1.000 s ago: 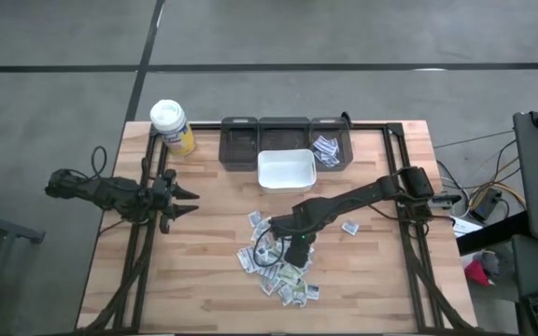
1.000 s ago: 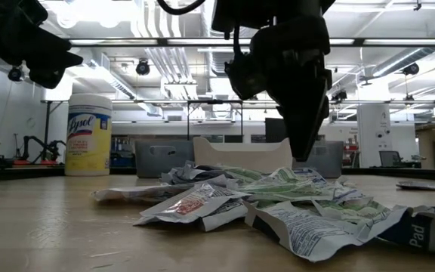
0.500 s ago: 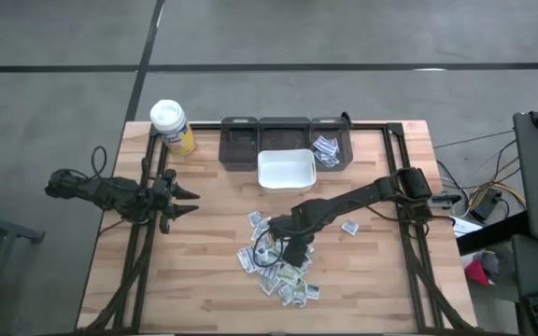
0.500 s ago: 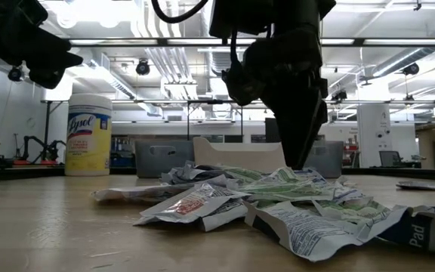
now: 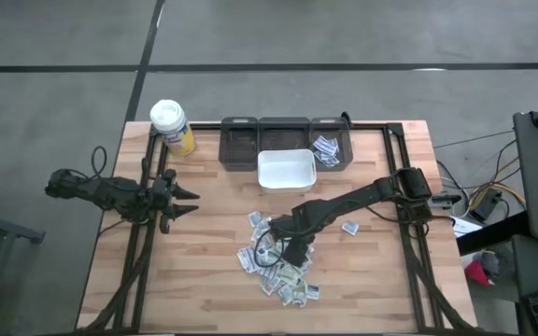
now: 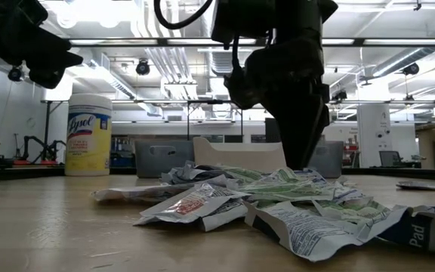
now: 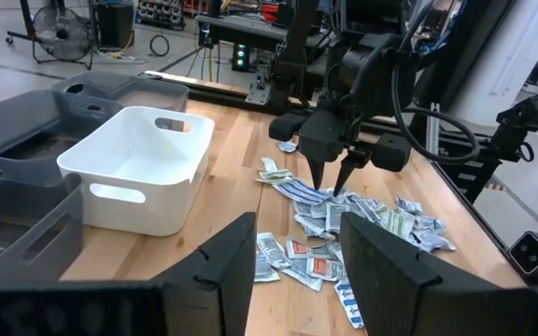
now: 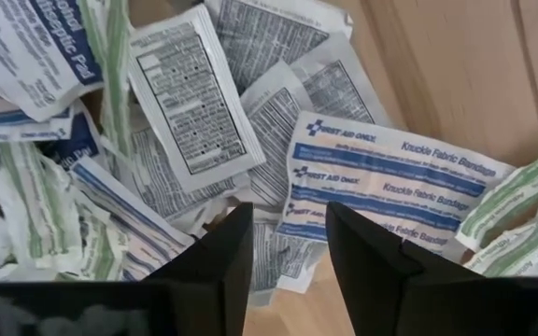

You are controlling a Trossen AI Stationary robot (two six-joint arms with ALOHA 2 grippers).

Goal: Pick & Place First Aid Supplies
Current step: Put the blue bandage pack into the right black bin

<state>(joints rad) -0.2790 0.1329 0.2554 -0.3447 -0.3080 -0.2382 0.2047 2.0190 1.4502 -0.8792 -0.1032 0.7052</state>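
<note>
Scene: The right gripper [image 5: 293, 250] hangs point-down over a heap of first aid packets [image 5: 278, 266] on the wooden counter [image 5: 213, 280], its tips at the top of the pile.
Right gripper: Fingers [image 8: 215, 266] part-way apart with a clear gap between them, nothing held; in the wrist view the gap frames a packet edge beside a long blue-printed strip [image 8: 390, 182].
Left gripper: The left gripper [image 5: 177, 199] waits part-way open and empty above the counter's left side, well clear of the pile.
Supplies: Most packets lie loosely overlapped in the heap; one stray packet [image 5: 350, 227] sits apart toward the right, and a few already rest in the right-hand grey bin [image 5: 328, 149].
Containers: A white tub [image 5: 286, 170] stands just in front of three grey bins, between them and the heap.
Arm pose: The right arm reaches across from the counter's right edge, forearm low, wrist bent so the gripper points straight down.
Doing it well: Likely best to straddle a single raised edge, press lightly, and close on one packet only; the overlapping paper could easily drag neighbours along.
Also present: A white-lidded yellow bottle [image 5: 171, 125] at the far left corner.
</note>
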